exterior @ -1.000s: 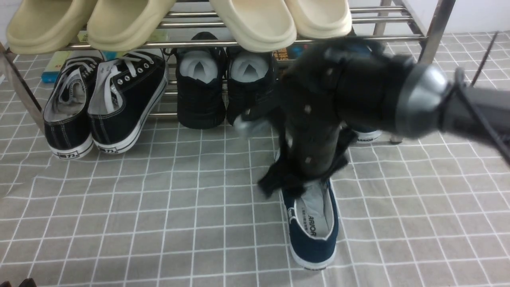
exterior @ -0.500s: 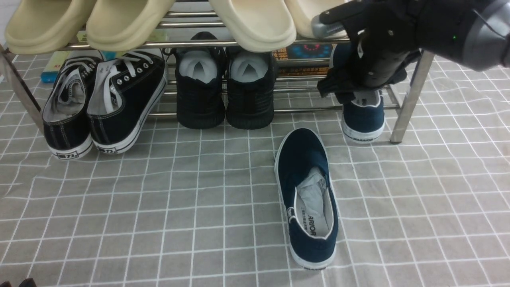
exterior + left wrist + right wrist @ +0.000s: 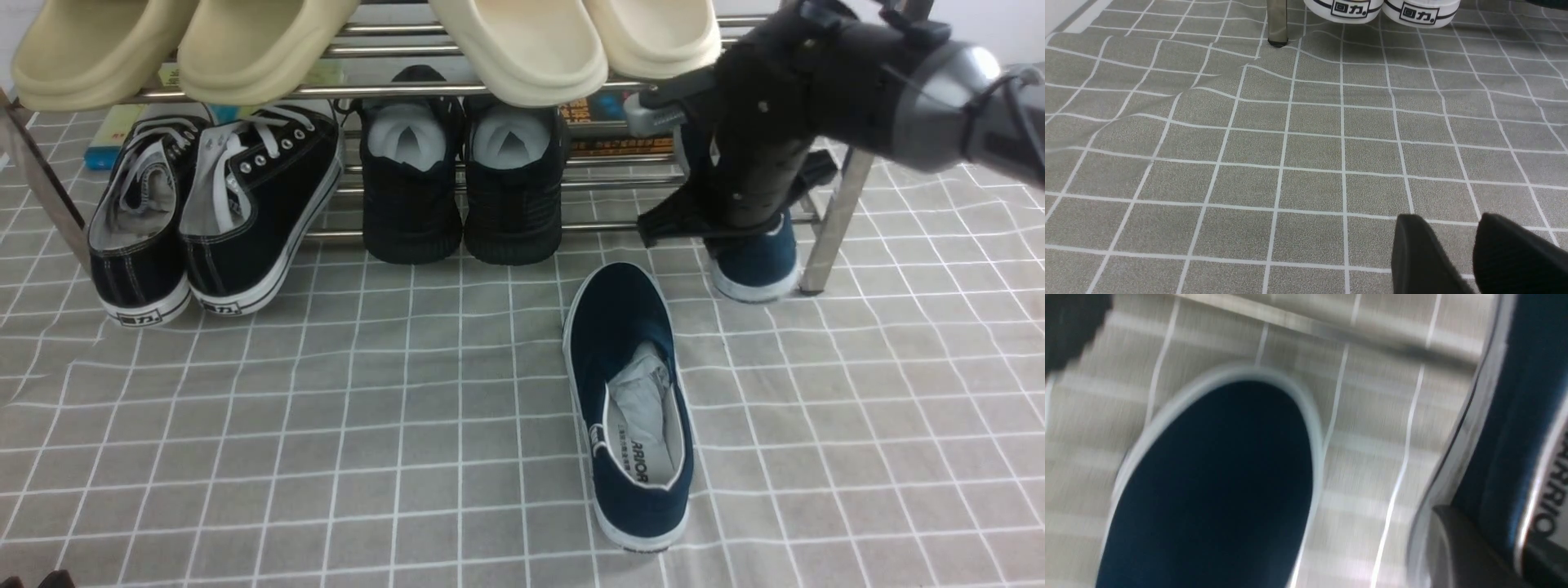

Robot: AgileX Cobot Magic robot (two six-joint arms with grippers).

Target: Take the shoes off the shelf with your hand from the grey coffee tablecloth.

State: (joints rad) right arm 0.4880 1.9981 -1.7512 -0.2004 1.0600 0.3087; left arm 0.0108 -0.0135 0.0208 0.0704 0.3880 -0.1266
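Shoes: one (image 3: 633, 408) holds crumpled paper on the cloth (image 3: 326, 408); right hand (image 3: 739, 224) pinches the other (image 3: 755, 261).

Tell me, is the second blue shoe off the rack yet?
Not yet. The second blue shoe has its heel on the cloth, its front under the rack, with the right gripper over it.

Most of the second navy shoe (image 3: 759, 261) is hidden by the right gripper (image 3: 735, 220); the right wrist view is blurred.
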